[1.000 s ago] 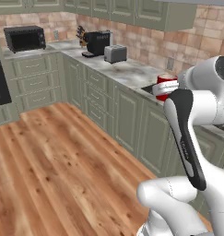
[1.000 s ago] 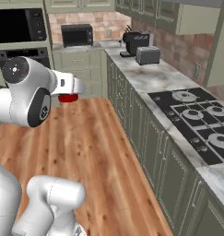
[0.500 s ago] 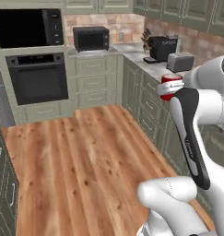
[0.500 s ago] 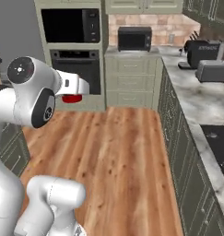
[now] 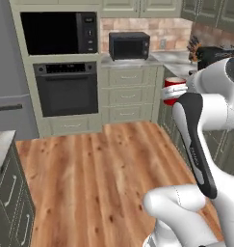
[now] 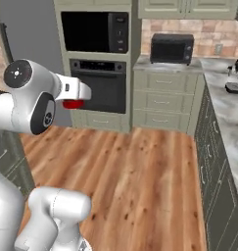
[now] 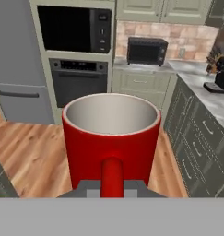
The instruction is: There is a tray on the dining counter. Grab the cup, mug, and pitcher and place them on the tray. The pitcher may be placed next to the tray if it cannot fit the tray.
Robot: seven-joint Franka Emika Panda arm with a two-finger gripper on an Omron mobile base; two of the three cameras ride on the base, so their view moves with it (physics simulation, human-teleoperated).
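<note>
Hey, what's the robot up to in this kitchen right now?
The white arm is carrying the red mug through the kitchen, its gripper shut on the mug's handle. The mug is upright and looks empty. It is held in the air above the wooden floor, facing the wall oven and the black toaster oven on the corner counter. The mug still has to reach the tray, so that step is not yet done.
</note>
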